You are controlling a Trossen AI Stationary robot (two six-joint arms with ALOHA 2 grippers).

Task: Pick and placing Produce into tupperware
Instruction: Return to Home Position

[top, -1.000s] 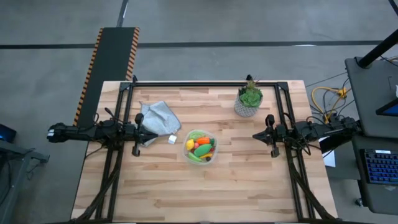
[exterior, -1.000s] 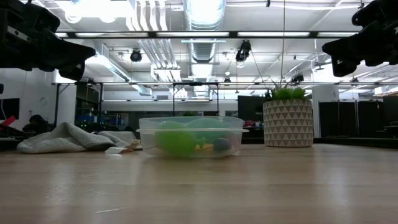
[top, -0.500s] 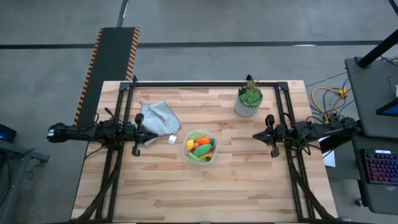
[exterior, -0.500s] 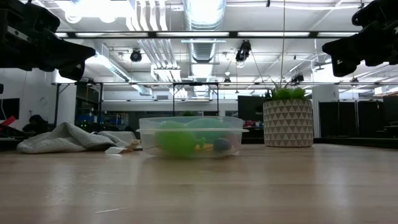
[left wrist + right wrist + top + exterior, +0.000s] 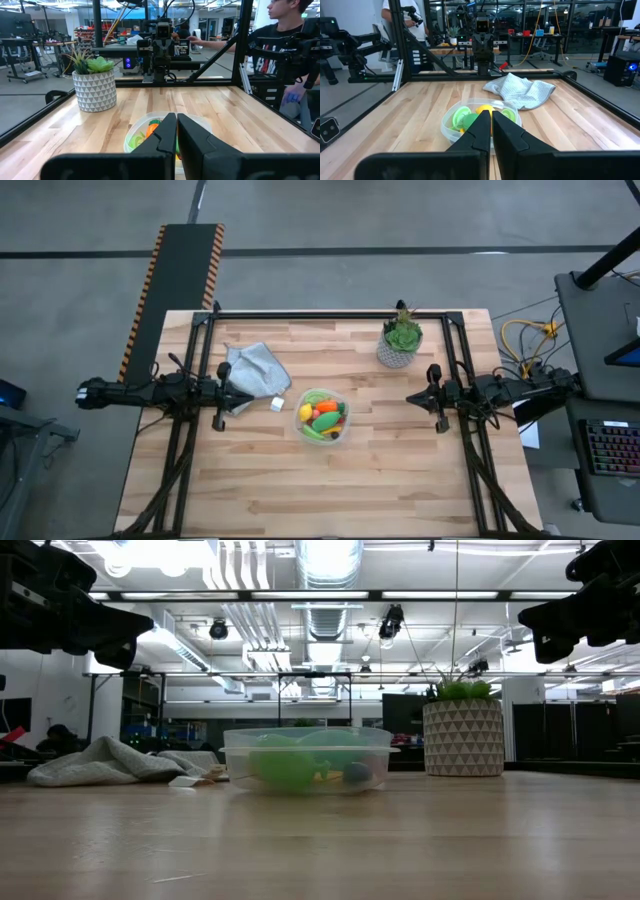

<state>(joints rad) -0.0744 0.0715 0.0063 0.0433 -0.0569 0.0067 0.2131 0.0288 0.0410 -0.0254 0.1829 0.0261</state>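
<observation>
High view: the tupperware (image 5: 322,417) sits near the middle of the worktop (image 5: 300,480) with the produce (image 5: 326,407) heaped inside it, green, orange, yellow and red pieces all within its rim. No piece shows loose around it. The left gripper (image 5: 176,117) and the right gripper (image 5: 491,114) hang raised on opposite sides of the tupperware, well apart from it and facing it. Each pair of fingers (image 5: 167,134) is drawn to a narrow slit and holds nothing.

The homing step looks all but finished. To close it cleanly, each arm should come to rest level and high, with no dip toward the tupperware's wall. A small white cube (image 5: 277,404) lies just beside the tupperware and a grey cloth (image 5: 255,370) near it, both on the left arm's side. A potted plant (image 5: 401,340) stands near it on the right arm's side, and all three call for clearance.
</observation>
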